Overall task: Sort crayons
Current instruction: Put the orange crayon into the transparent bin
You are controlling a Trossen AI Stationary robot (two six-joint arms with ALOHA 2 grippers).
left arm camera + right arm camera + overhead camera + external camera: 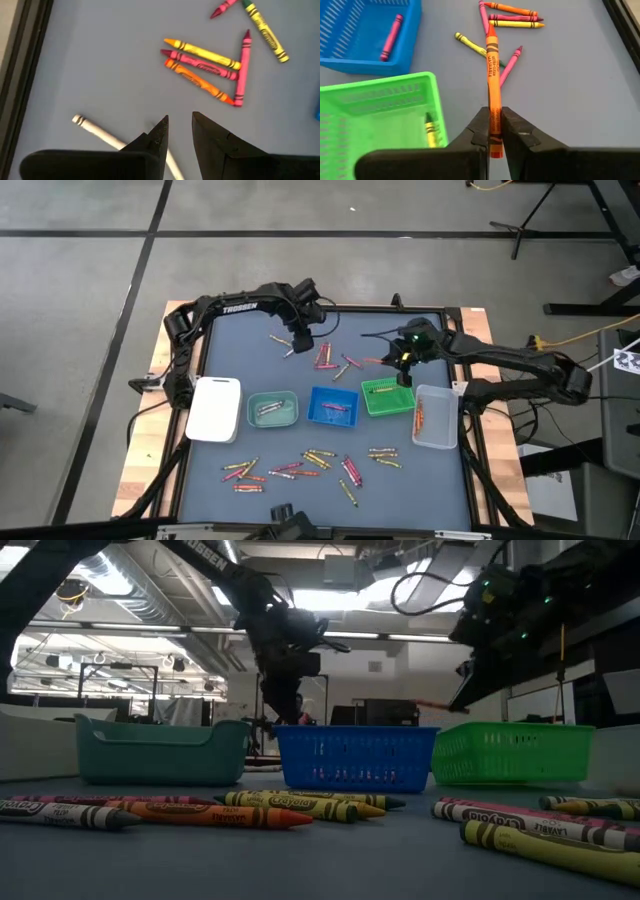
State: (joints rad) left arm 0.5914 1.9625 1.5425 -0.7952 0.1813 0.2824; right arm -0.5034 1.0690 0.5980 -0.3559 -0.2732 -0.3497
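A lab or workshop: concrete floor [90, 310] with tripod legs [540, 230] at one o'clock, exposed ceiling ducts [90, 565], strip lights [110, 632].

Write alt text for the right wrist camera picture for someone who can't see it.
The right claw is shut on an orange crayon, held above the grey table. Beside it is a green tray with a yellow crayon inside, and a blue tray holds a pink crayon. More loose crayons lie farther off.
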